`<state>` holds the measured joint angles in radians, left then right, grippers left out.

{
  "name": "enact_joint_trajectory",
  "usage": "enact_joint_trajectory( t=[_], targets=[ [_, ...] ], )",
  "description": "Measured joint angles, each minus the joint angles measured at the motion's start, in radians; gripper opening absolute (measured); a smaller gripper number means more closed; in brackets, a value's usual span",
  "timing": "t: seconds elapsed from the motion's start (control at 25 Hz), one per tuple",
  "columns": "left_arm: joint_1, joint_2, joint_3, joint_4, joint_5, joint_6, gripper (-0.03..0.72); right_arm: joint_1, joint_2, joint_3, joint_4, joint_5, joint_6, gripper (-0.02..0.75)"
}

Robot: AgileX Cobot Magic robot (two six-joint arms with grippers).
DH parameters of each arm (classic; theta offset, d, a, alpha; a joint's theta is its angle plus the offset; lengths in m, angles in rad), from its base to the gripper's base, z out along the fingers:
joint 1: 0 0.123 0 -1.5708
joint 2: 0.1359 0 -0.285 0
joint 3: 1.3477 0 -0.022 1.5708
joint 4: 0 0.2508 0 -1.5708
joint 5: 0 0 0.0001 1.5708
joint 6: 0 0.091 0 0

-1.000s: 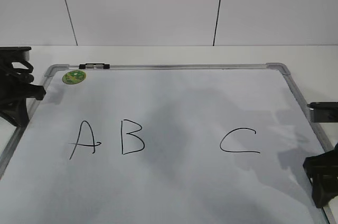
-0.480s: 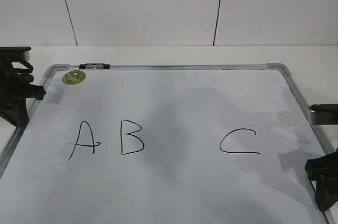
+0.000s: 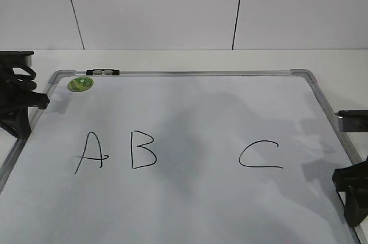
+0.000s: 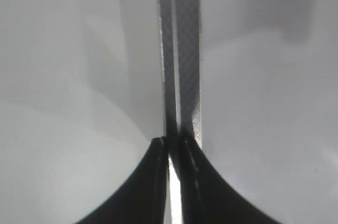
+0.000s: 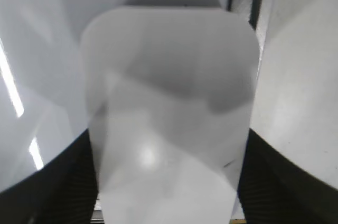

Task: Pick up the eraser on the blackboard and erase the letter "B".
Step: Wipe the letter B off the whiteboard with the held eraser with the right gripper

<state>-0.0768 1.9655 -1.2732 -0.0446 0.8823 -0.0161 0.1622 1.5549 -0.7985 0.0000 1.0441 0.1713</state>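
The blackboard [image 3: 184, 106] is a white board in a grey frame, lying flat, with a black "A" [image 3: 91, 153], the letter "B" [image 3: 144, 149] and a "C" [image 3: 260, 155]. My right gripper [image 3: 352, 198] hangs over the board's right edge, near the front. In the right wrist view the white eraser [image 5: 169, 92] fills the space between its jaws [image 5: 168, 182], and both jaws touch its sides. The eraser is hidden in the exterior view. My left gripper [image 3: 26, 106] is shut and empty at the board's left edge. Its jaws [image 4: 174, 142] sit over the frame strip [image 4: 179, 49].
A round green sticker [image 3: 80, 84] sits at the board's far left corner. A small black and silver clip [image 3: 102, 72] is on the far frame rail. A white panelled wall stands behind the table.
My right gripper closed on the eraser. The left arm and the letters are unchanged.
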Motion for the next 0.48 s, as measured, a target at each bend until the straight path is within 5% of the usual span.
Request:
enact_joint_trajectory(
  t=[0.48],
  targets=[
    [0.000, 0.000, 0.000, 0.000, 0.001, 0.000, 0.037, 0.010, -0.020, -0.246, 0.000, 0.158, 0.005, 0.531]
  ],
)
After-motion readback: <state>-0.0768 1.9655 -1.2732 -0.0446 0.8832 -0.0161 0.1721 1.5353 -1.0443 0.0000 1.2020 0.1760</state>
